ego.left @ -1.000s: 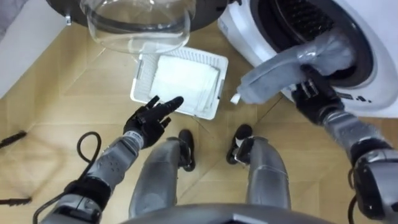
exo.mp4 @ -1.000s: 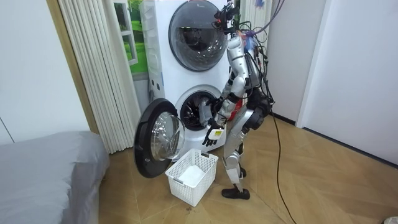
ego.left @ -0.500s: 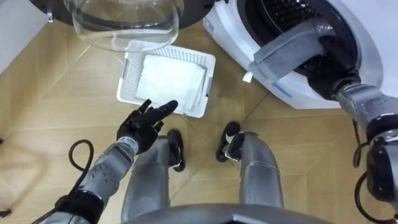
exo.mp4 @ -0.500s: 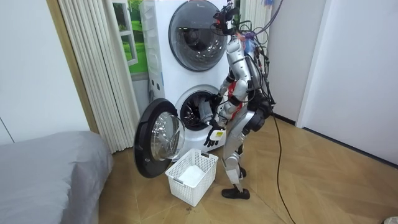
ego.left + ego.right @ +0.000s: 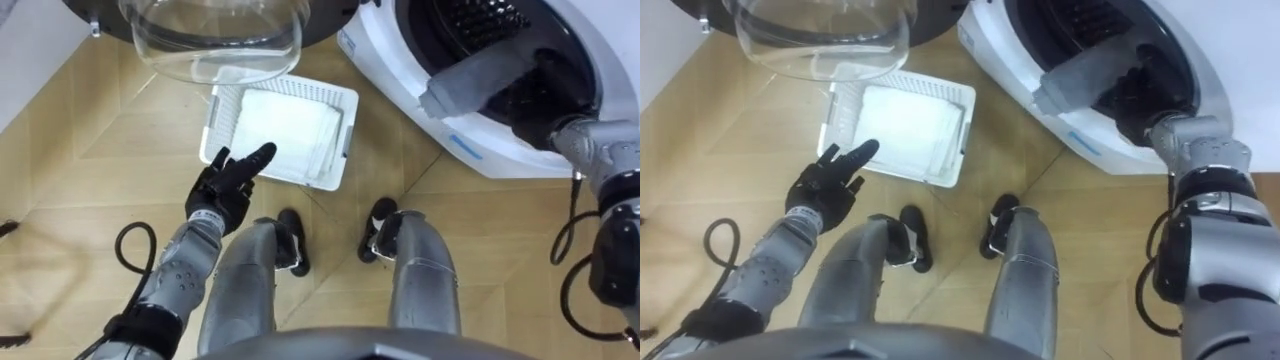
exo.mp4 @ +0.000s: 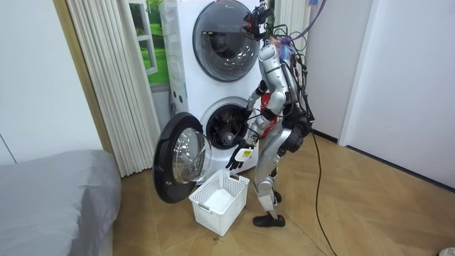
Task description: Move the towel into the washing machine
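Note:
A grey towel (image 5: 478, 78) lies across the lower rim of the washing machine's (image 5: 480, 152) open drum, one end poking out over the white front, the other reaching inside. My right hand (image 5: 543, 108) is inside the dark drum mouth, its fingers curled on the towel's inner end. In the right eye view the grey towel (image 5: 1078, 74) and right hand (image 5: 1134, 96) sit the same way. My left hand (image 5: 226, 188) hovers open over the floor just in front of the basket. In the room view I stand bent towards the lower machine (image 6: 222, 128).
A white laundry basket (image 5: 216, 124) with a folded white towel (image 5: 290, 125) stands on the wood floor between my feet and the open round glass door (image 5: 215, 40). The door (image 6: 179, 165) swings out to my left. A second machine is stacked above.
My right hand has pushed deeper into the drum, carrying the grey towel; its hanging end has risen from below the opening onto the rim. The left hand has barely moved.

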You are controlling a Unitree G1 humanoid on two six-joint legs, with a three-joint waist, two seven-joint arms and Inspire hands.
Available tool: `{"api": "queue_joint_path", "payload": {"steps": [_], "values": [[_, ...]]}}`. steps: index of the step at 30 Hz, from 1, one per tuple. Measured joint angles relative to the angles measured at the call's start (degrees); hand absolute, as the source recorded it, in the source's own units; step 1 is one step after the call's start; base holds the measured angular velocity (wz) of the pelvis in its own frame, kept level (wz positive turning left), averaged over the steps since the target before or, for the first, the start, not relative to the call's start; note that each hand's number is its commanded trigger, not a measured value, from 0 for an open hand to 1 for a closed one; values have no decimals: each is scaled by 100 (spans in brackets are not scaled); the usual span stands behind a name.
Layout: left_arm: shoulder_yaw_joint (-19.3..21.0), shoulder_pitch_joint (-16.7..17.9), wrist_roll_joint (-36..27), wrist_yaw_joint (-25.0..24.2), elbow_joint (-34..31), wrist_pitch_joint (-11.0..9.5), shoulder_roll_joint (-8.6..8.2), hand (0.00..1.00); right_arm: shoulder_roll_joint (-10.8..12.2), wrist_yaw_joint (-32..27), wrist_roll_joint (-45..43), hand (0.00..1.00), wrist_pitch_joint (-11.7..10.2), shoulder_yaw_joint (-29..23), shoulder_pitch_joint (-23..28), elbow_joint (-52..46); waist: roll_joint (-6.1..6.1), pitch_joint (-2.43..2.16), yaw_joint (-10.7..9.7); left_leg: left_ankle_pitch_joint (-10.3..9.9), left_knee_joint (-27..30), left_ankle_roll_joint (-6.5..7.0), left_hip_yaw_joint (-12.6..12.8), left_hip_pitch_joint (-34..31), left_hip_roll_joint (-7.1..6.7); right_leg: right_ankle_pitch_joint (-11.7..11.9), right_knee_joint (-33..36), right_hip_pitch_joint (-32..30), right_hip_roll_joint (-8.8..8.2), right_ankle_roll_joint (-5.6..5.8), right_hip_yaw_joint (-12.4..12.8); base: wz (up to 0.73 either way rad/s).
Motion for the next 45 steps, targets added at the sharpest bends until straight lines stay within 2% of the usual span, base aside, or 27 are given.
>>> {"api": "queue_joint_path", "payload": {"steps": [6, 7, 10, 16, 20, 23, 25, 28, 29, 30, 31, 34, 36, 39, 42, 44, 45], "values": [[-12, 14, 60, 104, 24, -122, -129, 0, 13, -424, 118, 0, -235, 0, 41, -95, 154, 7, 60, 11, -118, 3, 16, 252, -42, -27, -19, 218, -39, 18, -6, 2], [-13, 15, 61, 95, 33, -148, -129, 0, 30, -498, 166, 0, -331, 0, 86, -99, 170, 7, 62, 41, -223, 3, 16, 373, -97, -42, -37, 308, -82, 33, -17, 10], [-4, -6, 173, 79, 146, -277, -104, 0, 108, -609, 290, 0, -563, 0, 147, -152, 221, 9, 99, 74, -386, -7, 29, 520, -97, -17, -210, 474, -74, 29, -101, 0], [-13, -93, 665, 33, 463, -279, -59, 0, 265, -621, 439, 0, -950, 0, 356, -161, 259, 16, 107, 86, -637, -8, 58, 820, -95, 31, -487, 825, -47, 91, -231, 0], [7, -149, 869, -105, 940, -289, -21, 0, 372, -459, 437, 0, -1102, -29, 603, -165, 333, 12, 162, 89, -885, -18, 111, 1239, -87, 74, -725, 1234, 52, 167, -224, -8], [29, -124, 1442, -290, 1265, -289, 58, 0, 495, -348, 397, 0, -1205, -129, 870, -336, 408, 1, 177, 107, -1129, -48, 108, 1549, -94, 119, -983, 1560, 134, 219, -247, -4], [78, -39, 1834, -351, 1476, -291, 122, 0, 610, -245, 341, 0, -1291, -131, 1136, -416, 418, 1, 203, 126, -1336, -81, 129, 1853, -91, 146, -1188, 1843, 215, 255, -240, -11], [277, 306, 2443, -347, 1668, -345, 184, 0, 770, 44, 26, 0, -1367, -119, 1641, -485, 463, -25, 196, 177, -1754, -162, 158, 2379, -87, 207, -1578, 2349, 349, 290, -266, -13], [458, 434, 2834, -340, 1766, -362, 197, 0, 889, 173, -187, 0, -1390, -122, 1935, -538, 466, -34, 185, 201, -1865, -202, 157, 2568, -78, 210, -1733, 2542, 409, 295, -284, 0], [517, 551, 3170, -284, 1883, -391, 254, 0, 969, 331, -444, 0, -1394, -101, 2190, -511, 467, -66, 176, 227, -2014, -243, 145, 2746, -74, 216, -1861, 2721, 458, 304, -318, -4], [535, 676, 3437, -243, 1968, -392, 323, 0, 988, 493, -698, 0, -1395, -9, 2420, -448, 467, -104, 176, 252, -2158, -284, 142, 2905, -77, 218, -1970, 2864, 504, 309, -321, -5], [774, 912, 4055, -121, 2159, -404, 349, 0, 1043, 700, -1621, 0, -1512, 61, 2880, -350, 463, -166, 166, 284, -2315, -333, 137, 3183, -77, 225, -2189, 3145, 605, 321, -299, -12], [963, 1123, 4549, 36, 2356, -448, 355, 0, 1075, 882, -2558, 0, -1712, 312, 3372, -35, 370, -230, 156, 328, -2537, -402, 57, 3543, -75, 231, -2431, 3483, 714, 331, -256, -24], [1266, 1307, 4897, 111, 2655, -469, 355, 0, 1161, 1167, -3610, 0, -1672, 467, 3918, 390, 236, -300, 120, 361, -2786, -461, 5, 3990, -21, 259, -2781, 3972, 887, 314, -255, -12], [1463, 1476, 5171, 210, 2688, -454, 329, 0, 1213, 1318, -4745, 0, -1540, 599, 4267, 597, 148, -267, 103, 348, -2846, -490, 5, 4304, 49, 303, -3004, 4319, 1016, 284, -210, -18], [1463, 1468, 5181, 213, 2777, -447, 330, 0, 1236, 1461, -5386, 0, -1504, 839, 4249, 714, 118, -237, 103, 326, -2924, -570, 6, 4388, 99, 321, -3024, 4361, 1088, 260, -145, -22], [1468, 1411, 5222, 214, 2871, -441, 332, 0, 1269, 1554, -5776, 0, -1499, 987, 4219, 740, 131, -227, 119, 276, -2966, -655, 5, 4433, 142, 331, -3025, 4361, 1148, 241, -120, -13]]}}
